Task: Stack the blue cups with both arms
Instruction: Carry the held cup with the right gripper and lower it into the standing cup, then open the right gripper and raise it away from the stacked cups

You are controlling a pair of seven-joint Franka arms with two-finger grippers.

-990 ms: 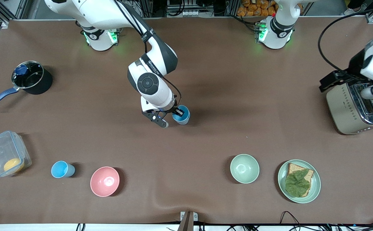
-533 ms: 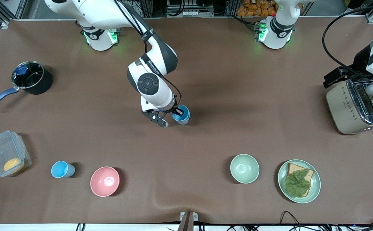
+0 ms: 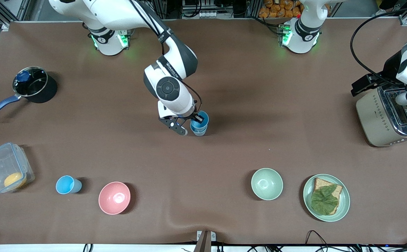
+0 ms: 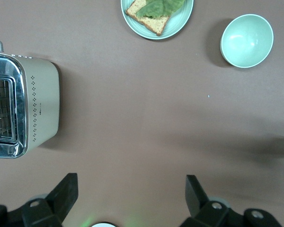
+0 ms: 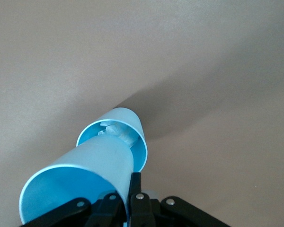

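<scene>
Right tool (image 3: 191, 125) clenched on held blue cup (image 3: 199, 120) rim, mid-desk (image 3: 245, 105), over a standing cup (image 5: 114, 131), prob. partly nested. Bare desk all round. Third cup (image 3: 66, 184) nr pink bowl (image 3: 114, 197). Left tool (image 4: 130, 189) released, over toaster (image 3: 385, 117) end, waiting.

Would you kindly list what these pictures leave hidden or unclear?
- Front view: left gripper cut by the edge above the toaster.
- Right wrist view: whether the held cup touches the lower cup; right gripper fingers mostly cut off.
- Front view: pot contents unclear.
</scene>
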